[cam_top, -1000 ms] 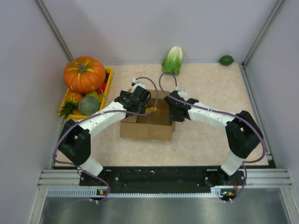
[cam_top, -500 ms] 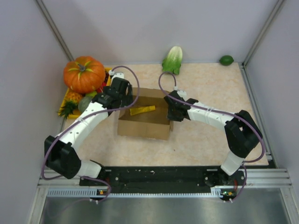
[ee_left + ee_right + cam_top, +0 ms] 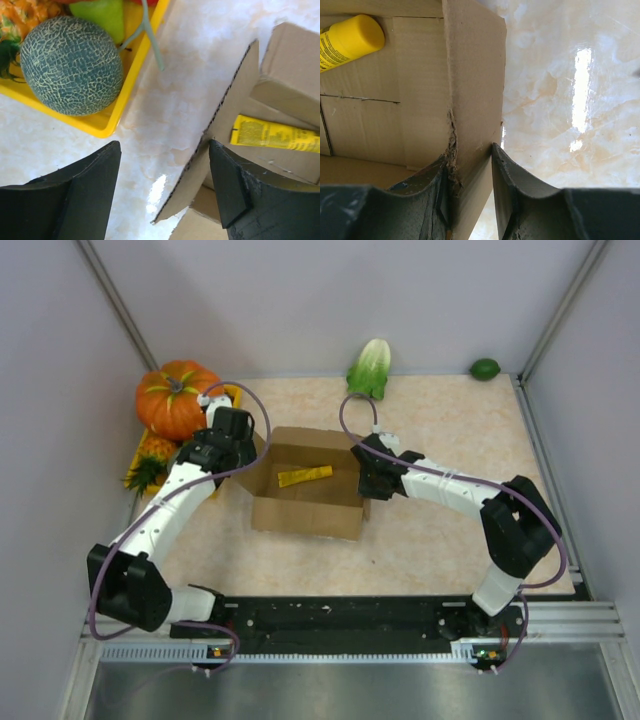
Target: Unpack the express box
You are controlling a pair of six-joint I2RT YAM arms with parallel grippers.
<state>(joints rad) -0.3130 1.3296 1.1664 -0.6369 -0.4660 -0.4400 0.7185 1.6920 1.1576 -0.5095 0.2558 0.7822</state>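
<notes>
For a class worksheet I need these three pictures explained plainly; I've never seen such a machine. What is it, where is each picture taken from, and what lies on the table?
Two white robot arms sit at the near edge of a table. The overhead picture looks down on both; the other two come from a camera on each wrist. The right tool pinches a wall of the open express box, which holds a yellow tube. The left tool is open and empty, beside a yellow tray holding a melon, near a pumpkin. A lime lies farther back.
</notes>
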